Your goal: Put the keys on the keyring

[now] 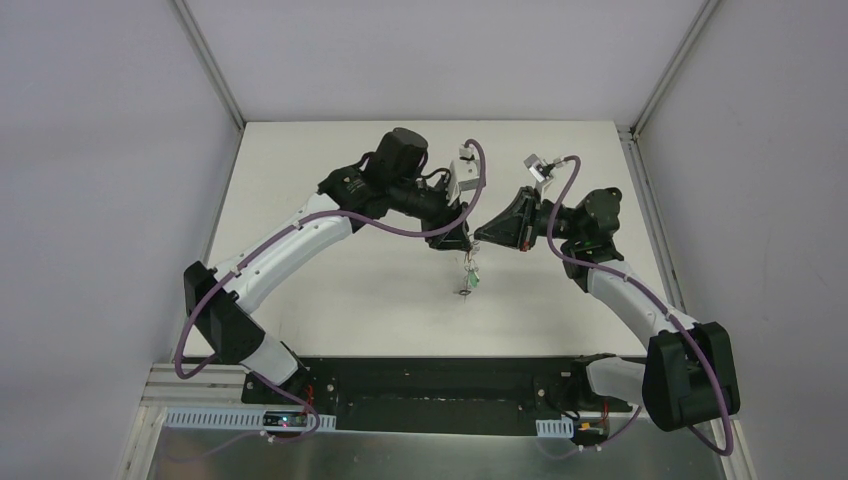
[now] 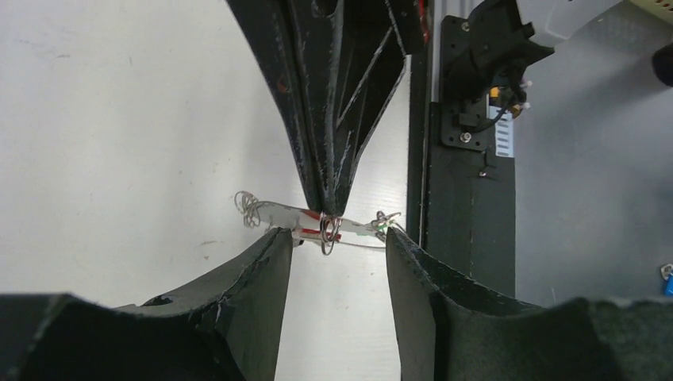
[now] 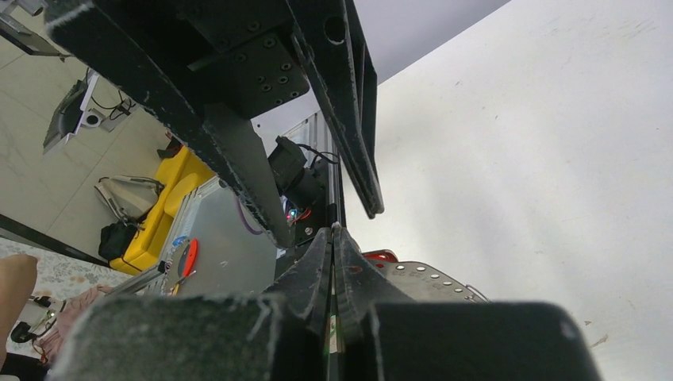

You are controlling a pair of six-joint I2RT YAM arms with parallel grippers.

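Left wrist view shows the keyring (image 2: 262, 210) as a thin wire held up in the air, lying sideways across the gap. The right end effector (image 2: 328, 208) reaches the keyring from the side. Its two fingers are pressed tight together and pinch the wire near its middle. I think it holds the keyring up and steady so the other arm can work on it.

A red key (image 2: 311, 232) sits on the keyring right under that pinch, and a green key (image 2: 382, 228) hangs at the keyring's far end. I cannot see a black key.

The left end effector (image 2: 338, 235) is partly open. One finger is on each side of the keyring, and it grips nothing. I cannot tell if the fingers touch the metal.

From the top view, the keys (image 1: 467, 277) dangle below the keyring, above the white tabletop (image 1: 330, 300). The left arm (image 1: 300, 240) and right arm (image 1: 625, 290) both reach forward and bend inward, so they meet tip to tip at the keyring.
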